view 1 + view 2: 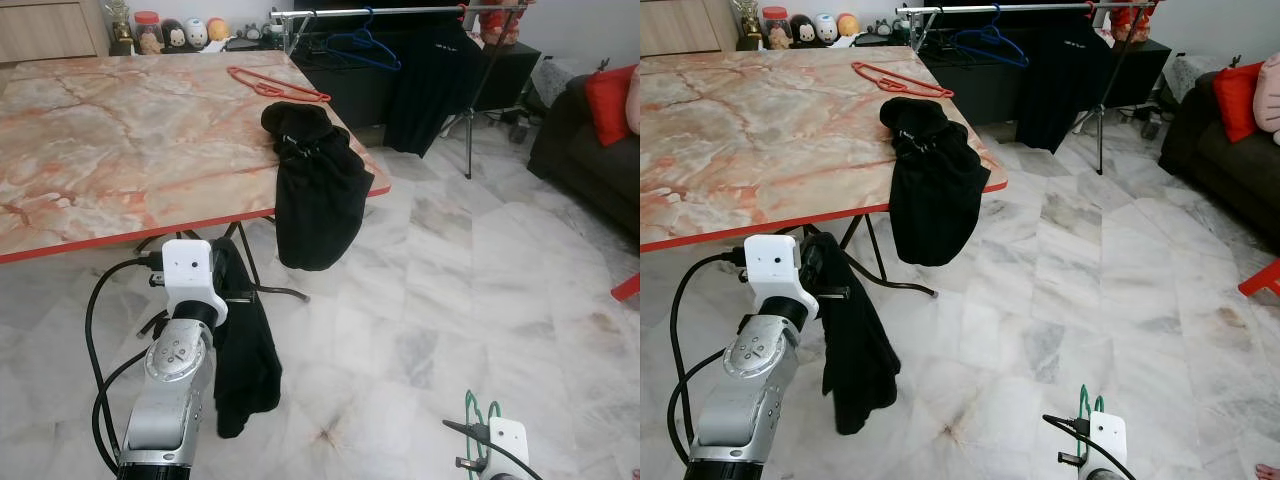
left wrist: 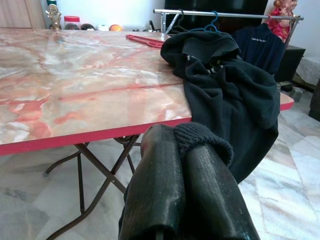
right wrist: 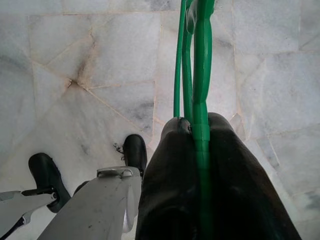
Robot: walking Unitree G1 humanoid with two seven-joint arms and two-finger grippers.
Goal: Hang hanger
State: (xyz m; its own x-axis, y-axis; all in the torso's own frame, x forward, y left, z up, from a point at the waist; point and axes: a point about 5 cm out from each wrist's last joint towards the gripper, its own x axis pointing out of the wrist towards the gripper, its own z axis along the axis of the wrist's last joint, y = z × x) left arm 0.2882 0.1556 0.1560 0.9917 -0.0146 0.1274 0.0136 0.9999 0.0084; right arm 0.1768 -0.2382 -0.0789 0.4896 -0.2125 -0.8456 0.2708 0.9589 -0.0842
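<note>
- White marble floor (image 1: pixel 470 290) filled the room, with a marble-patterned table (image 1: pixel 120 150) at ten o'clock from the robot and a clothes rail (image 1: pixel 400 12) far off at about one o'clock, beside a dark sofa (image 1: pixel 590 140).
- On the rail hung a blue hanger (image 1: pixel 362 47) and a black shirt (image 1: pixel 428 85); on the table lay a red hanger (image 1: pixel 275 85), and a black hoodie (image 1: pixel 315 190) slid half over the table edge.
- The right gripper (image 3: pixel 200 125) was low at five o'clock, its two fingers closed tight on a green hanger (image 3: pixel 192 60). The hanger stood between the jaws and rose straight out from their tips, with the floor behind it.
- The left gripper (image 2: pixel 185 150) was at nine o'clock, fingers pressed together on a black cloth (image 1: pixel 245 360), which hung down beside the arm.
- The green hanger was well apart from the rail, so I judged that a walk came first.
- Risk: the thin plastic could turn or slip between the fingers while walking, because only a narrow part was pinched.
- Risk: the hook could miss the rail or knock the blue hanger, if it arrived tilted.
- Risk: the hanging cloth could catch the table legs (image 1: pixel 240 260) or the robot's feet (image 3: pixel 135 150), since it swung low and near them.
</note>
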